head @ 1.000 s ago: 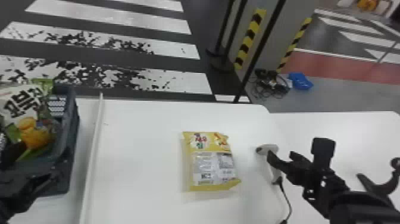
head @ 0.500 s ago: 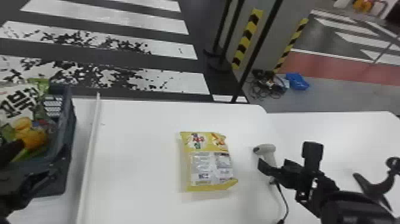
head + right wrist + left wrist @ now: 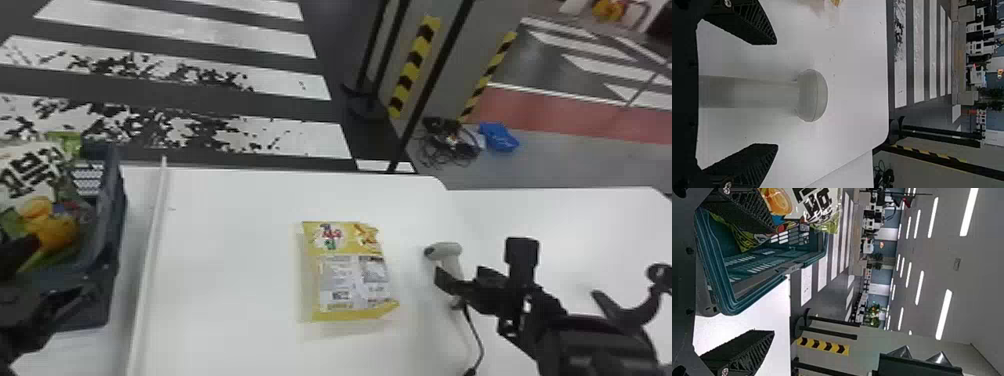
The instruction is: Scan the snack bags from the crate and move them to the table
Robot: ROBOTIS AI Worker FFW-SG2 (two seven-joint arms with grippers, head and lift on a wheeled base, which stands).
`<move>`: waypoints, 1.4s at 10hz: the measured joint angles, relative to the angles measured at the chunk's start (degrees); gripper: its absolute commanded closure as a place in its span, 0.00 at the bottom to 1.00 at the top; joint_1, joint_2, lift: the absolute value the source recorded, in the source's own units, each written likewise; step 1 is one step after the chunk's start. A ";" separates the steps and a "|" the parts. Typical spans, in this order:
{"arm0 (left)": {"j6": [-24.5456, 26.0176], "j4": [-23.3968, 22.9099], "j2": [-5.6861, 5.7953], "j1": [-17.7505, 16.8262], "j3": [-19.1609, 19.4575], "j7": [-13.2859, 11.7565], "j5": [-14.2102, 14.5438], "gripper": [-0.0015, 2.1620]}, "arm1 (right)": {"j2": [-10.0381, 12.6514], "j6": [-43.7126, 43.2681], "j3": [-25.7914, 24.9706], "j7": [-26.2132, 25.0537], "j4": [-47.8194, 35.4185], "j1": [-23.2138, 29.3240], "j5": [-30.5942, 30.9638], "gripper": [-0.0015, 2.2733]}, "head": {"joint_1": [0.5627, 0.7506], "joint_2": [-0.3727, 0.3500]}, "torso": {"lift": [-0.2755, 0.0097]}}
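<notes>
Bag (image 3: 352,280) flat on counter (image 3: 225,260), label up, left of scanner (image 3: 812,96). Right hand (image 3: 777,94) spread wide astride handle (image 3: 750,93), empty; advise centring, closing squarely, lifting with cable (image 3: 481,340) slack. Left hand (image 3: 774,281) wide open, empty, by crate (image 3: 114,215).

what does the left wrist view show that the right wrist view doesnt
Left wrist view: the crate with snack bags in it, the open left gripper and the ceiling lights.

Right wrist view: the scanner, its handle seen between the open fingers of the right gripper.

Both: a white table surface, white stripes on the floor and yellow-and-black striping.
</notes>
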 measured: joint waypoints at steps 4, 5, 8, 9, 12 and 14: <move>0.00 0.13 0.00 -0.12 -0.57 0.09 -0.10 0.03 | -0.91 -0.43 2.03 2.41 4.45 -3.21 1.23 0.45 | 0.70 0.05 | 0.63; 0.00 0.13 0.00 -0.12 -0.62 0.02 -0.21 0.03 | -1.09 -0.35 2.44 2.79 5.80 -4.10 1.49 0.76 | 0.70 0.05 | 0.63; 0.02 -0.17 0.12 0.25 -0.63 -0.10 -0.35 0.03 | -1.28 -0.49 3.19 2.53 7.48 -5.01 1.85 0.99 | 0.70 0.04 | 0.63; 0.02 -0.25 0.09 0.29 -0.63 -0.10 -0.35 0.03 | -1.40 -0.58 3.19 2.28 7.20 -4.79 1.80 0.99 | 0.70 0.04 | 0.63; 0.03 -0.08 0.00 0.11 -0.63 -0.09 -0.44 0.03 | -1.57 0.28 1.92 0.58 3.77 -2.97 1.56 0.99 | 0.70 0.03 | 0.63; 0.08 -0.13 0.25 -0.11 -0.54 -0.05 -0.44 0.03 | -1.04 5.97 0.40 -3.31 -3.23 -0.61 0.81 0.99 | 0.70 0.03 | 0.63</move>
